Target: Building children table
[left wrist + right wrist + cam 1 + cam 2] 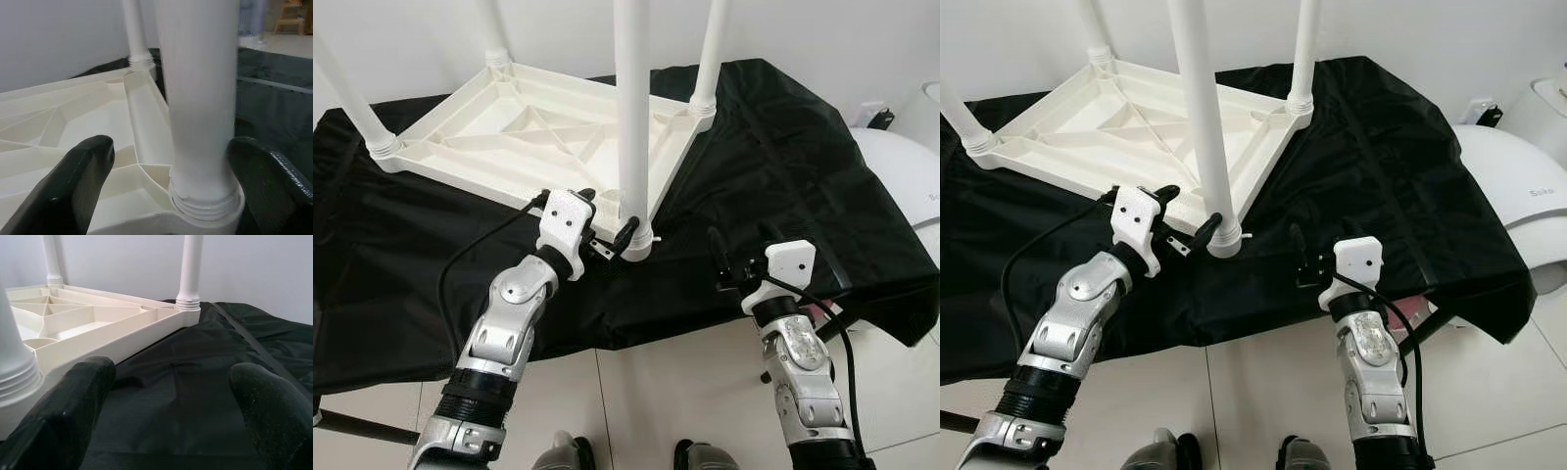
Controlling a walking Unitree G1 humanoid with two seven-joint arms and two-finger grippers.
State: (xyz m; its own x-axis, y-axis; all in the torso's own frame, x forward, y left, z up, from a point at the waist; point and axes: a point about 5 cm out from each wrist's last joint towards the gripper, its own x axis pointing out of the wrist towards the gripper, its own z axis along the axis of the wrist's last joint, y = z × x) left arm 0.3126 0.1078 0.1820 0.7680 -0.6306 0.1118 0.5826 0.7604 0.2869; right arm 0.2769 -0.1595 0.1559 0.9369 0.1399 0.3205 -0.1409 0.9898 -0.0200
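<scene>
The left gripper (607,223) has its fingers spread either side of the near leg (631,117) (not clearly pressing it), at the near corner of the upturned white table (509,137). The right gripper (741,250) hovers open over the black cloth (783,157) near the front edge.

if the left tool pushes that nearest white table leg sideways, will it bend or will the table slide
The leg looks like a stiff plastic tube, so it probably won't bend. The upturned tabletop seems light and hollow-ribbed, resting on smooth black cloth, so it would likely slide or tilt. The left tool straddles the leg's base.
</scene>
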